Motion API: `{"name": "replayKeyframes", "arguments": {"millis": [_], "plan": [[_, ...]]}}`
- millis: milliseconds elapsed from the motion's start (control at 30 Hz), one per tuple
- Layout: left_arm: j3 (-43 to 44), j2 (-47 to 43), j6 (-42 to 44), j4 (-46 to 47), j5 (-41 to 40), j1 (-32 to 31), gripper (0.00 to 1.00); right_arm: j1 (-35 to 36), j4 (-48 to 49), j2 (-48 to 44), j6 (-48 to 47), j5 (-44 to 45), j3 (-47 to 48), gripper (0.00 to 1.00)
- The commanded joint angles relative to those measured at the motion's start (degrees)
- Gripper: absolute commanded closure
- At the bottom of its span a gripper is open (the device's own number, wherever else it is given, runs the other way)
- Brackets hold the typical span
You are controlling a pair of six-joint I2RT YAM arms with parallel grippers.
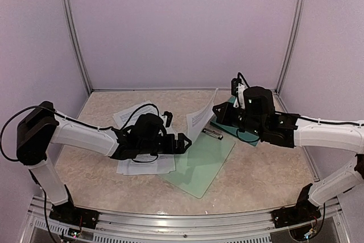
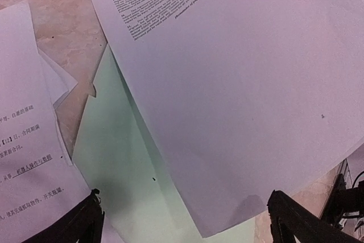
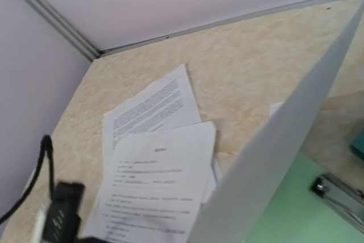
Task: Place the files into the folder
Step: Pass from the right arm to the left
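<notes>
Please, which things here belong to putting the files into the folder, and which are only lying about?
For the job:
- printed sheets lying on the table
- lifted sheet
- dark teal and mint-green folder with its silver clip

Only lying about:
- nothing

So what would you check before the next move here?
1. The left end effector is open: ok.
2. The right end effector is shut on the lifted sheet: ok.
3. The lifted sheet is over the folder: ok, it hangs above the pale green side.
4. The folder is open and reachable: within reach, but cannot tell if it is open, the right arm covers most of it.
5. The other files are collected: not ok, they lie loose on the table.
</notes>
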Motion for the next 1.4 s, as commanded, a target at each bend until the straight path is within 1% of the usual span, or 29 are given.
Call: {"name": "replayKeyframes", "arguments": {"millis": [0,167,333,467,667,1100,1267,1367], "plan": [[3.6,2.1,-5.5,-0.8,3.7,1.9,0.01,0.3,-5.9,-3.1,1.3,2.9,-3.0,1.0],[5.2,4.0,-10.5,1.0,8.7,3.6,0.01,0.4,-9.6,-7.0,5.4,4.1,-8.0,1.0],[8.1,7.5,-14.1,1.0,13.5,3.8,0.01,0.5,-10.6,-12.5,11.0,5.5,-14.6,1.0],[9.5,10.4,-17.2,1.7,16.9,4.2,0.01,0.5,-11.3,-16.0,13.6,7.1,-16.6,1.0],[10.8,13.4,-23.5,3.9,21.8,5.7,0.01,0.5,-11.3,-18.8,15.9,8.6,-16.3,1.0],[14.5,20.4,-30.7,8.0,26.6,6.0,0.03,0.5,-12.9,-18.7,15.7,9.9,-11.6,1.0],[17.8,22.4,-31.4,7.0,27.3,6.0,0.03,0.4,-12.5,-18.2,15.5,9.2,-10.6,1.0],[19.1,23.7,-33.8,8.7,28.3,6.1,0.03,0.4,-12.1,-18.0,15.4,9.0,-10.2,1.0]]}}
